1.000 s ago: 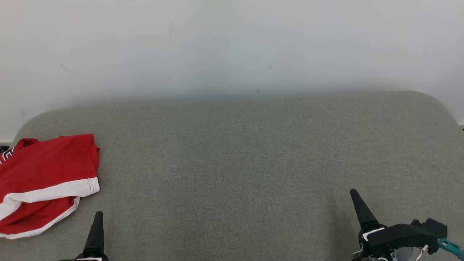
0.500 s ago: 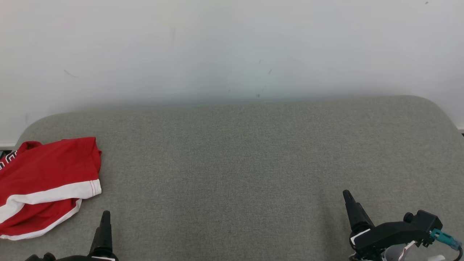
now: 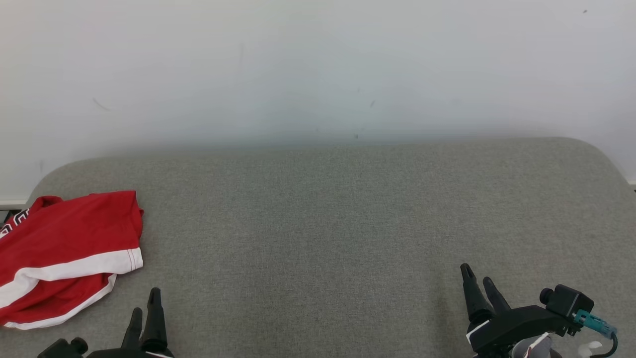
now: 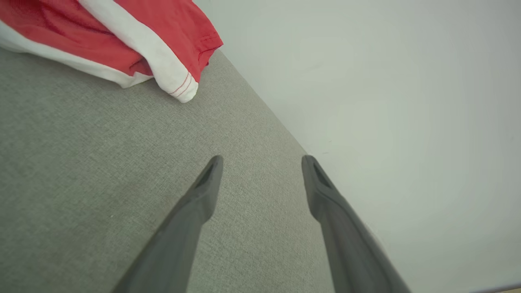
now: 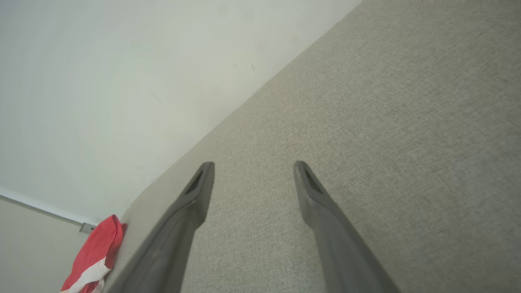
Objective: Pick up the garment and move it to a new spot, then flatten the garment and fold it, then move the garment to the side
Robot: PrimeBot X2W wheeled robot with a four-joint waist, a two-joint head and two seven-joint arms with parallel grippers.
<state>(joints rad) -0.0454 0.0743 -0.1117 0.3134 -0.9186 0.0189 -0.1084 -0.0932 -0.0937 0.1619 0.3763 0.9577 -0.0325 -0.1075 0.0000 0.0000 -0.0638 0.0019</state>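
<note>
Both the dark left end effector (image 3: pixel 145 300) and the right end effector (image 3: pixel 476 273) had turned, fingers spread and empty. The folded red-and-white jersey garment (image 3: pixel 64 238) lay untouched ahead-left of the left one; task looked finished.

The left hand (image 3: pixel 145 301) sits low with its two dark fingers (image 4: pixel 195 203) parted wide and pointing forward, the tips level with each other in its wrist view. The right hand (image 3: pixel 476 274) is likewise spread wide, its fingers (image 5: pixel 321 211) leaning forward and slightly toward the left hand; behind them, to their right, lie the black wrist housing (image 3: pixel 521 322) and a teal connector (image 3: pixel 594 321).
</note>
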